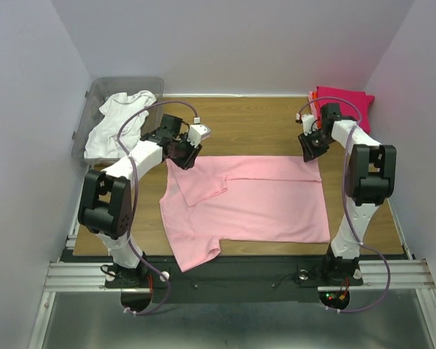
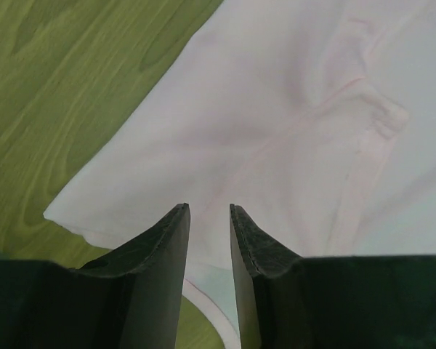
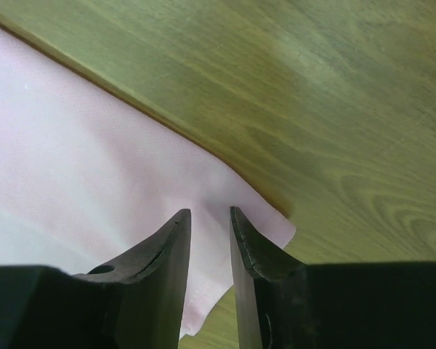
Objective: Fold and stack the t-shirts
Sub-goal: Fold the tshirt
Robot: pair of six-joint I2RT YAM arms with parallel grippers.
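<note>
Two narrow gaps are showing: the left gripper (image 1: 183, 154) and right gripper (image 1: 310, 149) are each sitting slightly parted at a far corner of the pink tee (image 1: 261, 203), which is lying spread mid-worktop (image 1: 254, 120). Whether either is pinching cloth, I cannot tell.

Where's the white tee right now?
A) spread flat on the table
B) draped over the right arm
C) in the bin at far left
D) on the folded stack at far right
C: the white tee lies crumpled inside the bin.
</note>
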